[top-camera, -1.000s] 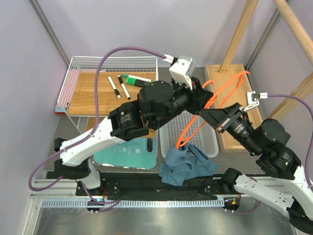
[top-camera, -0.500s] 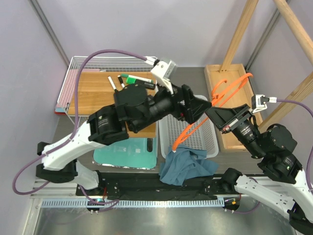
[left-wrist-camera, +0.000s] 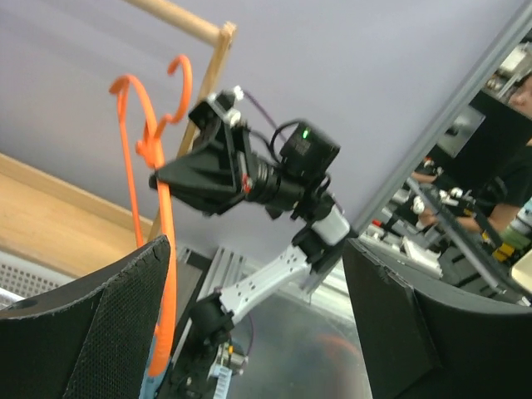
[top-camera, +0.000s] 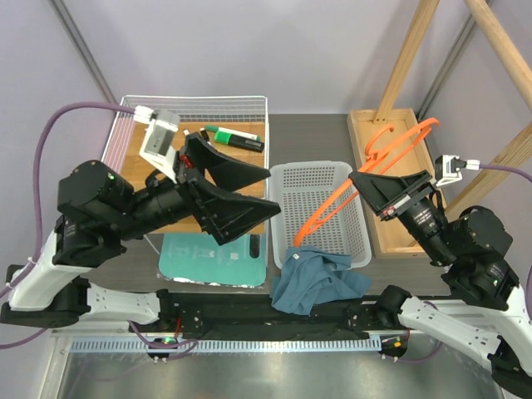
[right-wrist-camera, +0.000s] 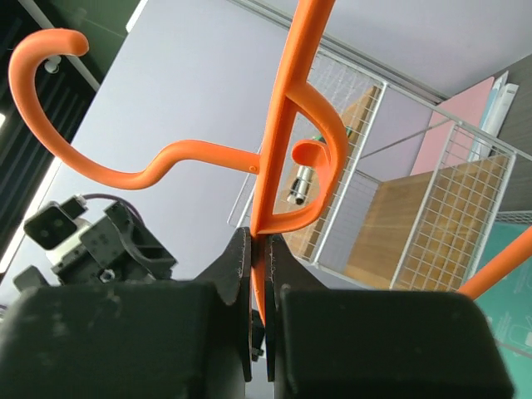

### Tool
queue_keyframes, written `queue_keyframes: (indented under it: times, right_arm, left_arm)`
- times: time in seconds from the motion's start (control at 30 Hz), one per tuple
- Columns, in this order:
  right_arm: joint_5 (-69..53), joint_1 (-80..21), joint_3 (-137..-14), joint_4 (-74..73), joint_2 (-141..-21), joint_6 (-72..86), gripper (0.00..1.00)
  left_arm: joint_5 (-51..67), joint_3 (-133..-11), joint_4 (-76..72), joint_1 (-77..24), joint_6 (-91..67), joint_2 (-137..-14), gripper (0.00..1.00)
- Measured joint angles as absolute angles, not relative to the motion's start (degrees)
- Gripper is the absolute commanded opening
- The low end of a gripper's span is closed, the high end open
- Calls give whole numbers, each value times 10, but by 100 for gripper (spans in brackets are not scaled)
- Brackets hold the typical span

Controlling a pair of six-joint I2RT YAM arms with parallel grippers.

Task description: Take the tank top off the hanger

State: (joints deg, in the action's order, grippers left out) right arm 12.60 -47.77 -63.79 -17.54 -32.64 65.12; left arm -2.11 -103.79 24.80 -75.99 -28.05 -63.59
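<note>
**Overhead view with both wrist views.** The thin bright orange plastic hanger [right-wrist-camera: 288,108] is held slantwise in the air above the white perforated plastic basket [top-camera: 320,179], hook uppermost and to the right. The right arm's jaws are pressed together on its bar just below the hook, as the right wrist view shows.

The small dusty teal-blue fabric tank top [top-camera: 317,278] lies crumpled at the near end of this basket, overlapping its rim and the front edge of the dark grey table [top-camera: 307,133]. The hanger's lower corner meets the bundle. The folds hide that end, so whether a strap loops round it cannot be told.

The left arm's jaws stand wide apart with nothing between them. They are raised to the left of the basket, well apart from hanger and garment.

**Hidden or cut off.** The left arm covers a small part of the flat mint-green mat [top-camera: 195,253] and part of the wooden board inside the white wire basket [top-camera: 199,101]. The right arm overlaps the shallow wooden tray [top-camera: 385,239]. In the left wrist view a person in dark clothing [left-wrist-camera: 507,179] is cut off by the right edge and is blurred.

**Writing.** Pale marks on the mat and the label of the green marker [top-camera: 235,137] are too small to read.
</note>
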Motion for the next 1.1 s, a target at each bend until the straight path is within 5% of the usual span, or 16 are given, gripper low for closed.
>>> queue_keyframes:
  times: [0.37,0.57,0.6,0.63,0.77,0.87,1.1]
  right_arm:
    - [141,-478,-673,-167,-347,650,1]
    - [150,-478,-674,-167,-335,650,1]
    - [151,-478,-674,-167,-331,650,1]
    - [152,-478,-674,-168,-328,650,1]
    - [158,-477,-673,-178,-316,653,2]
    - [163,-475,-673,-183,-309,654,27]
    - [154,-475,-674,-238,-277,622,66]
  left_arm:
    - [-46,-989,319,-790,-245,-729,79]
    - [-102,-1043,361,-800,-221,-793,39]
    - [-110,-1049,364,-800,-218,-797,17]
    - [-119,-1052,368,-800,-218,-799,6]
    - [-139,-1073,376,-808,-207,-807,0]
    - [-156,-1088,383,-813,-206,-821,0]
    - [-179,-1158,422,-767,-216,-877,0]
